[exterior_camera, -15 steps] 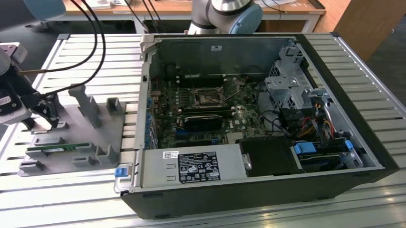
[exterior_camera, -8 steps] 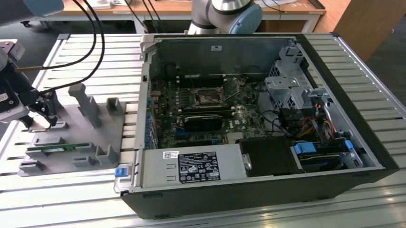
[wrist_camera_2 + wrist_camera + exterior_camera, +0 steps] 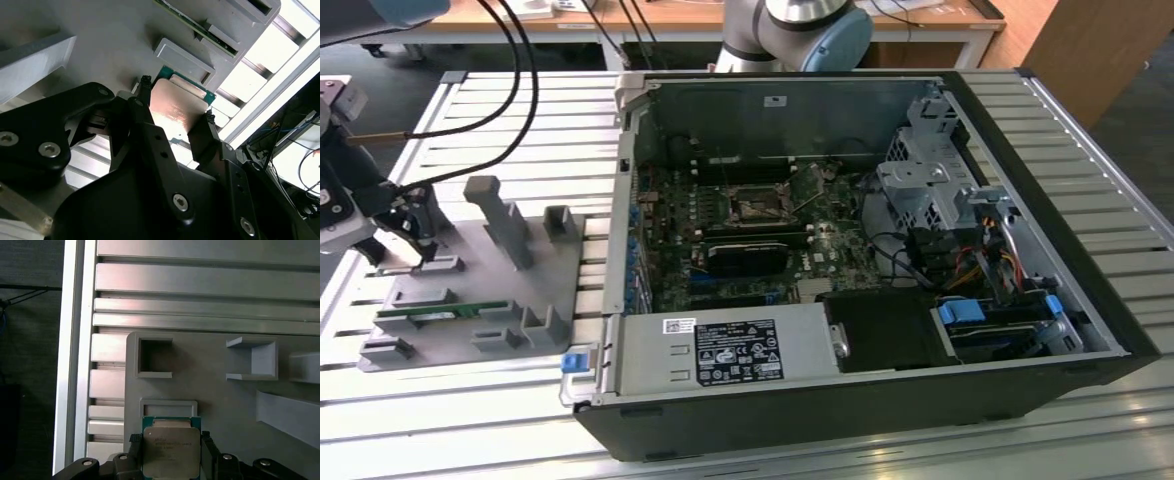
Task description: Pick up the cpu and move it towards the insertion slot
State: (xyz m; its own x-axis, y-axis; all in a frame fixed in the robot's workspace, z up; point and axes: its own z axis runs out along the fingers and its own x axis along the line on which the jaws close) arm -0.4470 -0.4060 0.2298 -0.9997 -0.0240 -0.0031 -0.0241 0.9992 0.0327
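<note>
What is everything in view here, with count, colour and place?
cpu: one, silvery top with a green rim, over the fixture plate.
insertion slot: one, dark with a silvery frame, on the board inside the computer case.
fixture plate: one, grey, with pockets and posts, at the exterior view's left.
memory stick: one, green, lying on the plate.
computer case: one, black, open, mid-table.
power supply: one, silvery, at the case's near side.
table: one, slatted aluminium, under everything.
arm: one, grey, behind the case.
gripper: one, black, closed on two opposite sides of the cpu.
</note>
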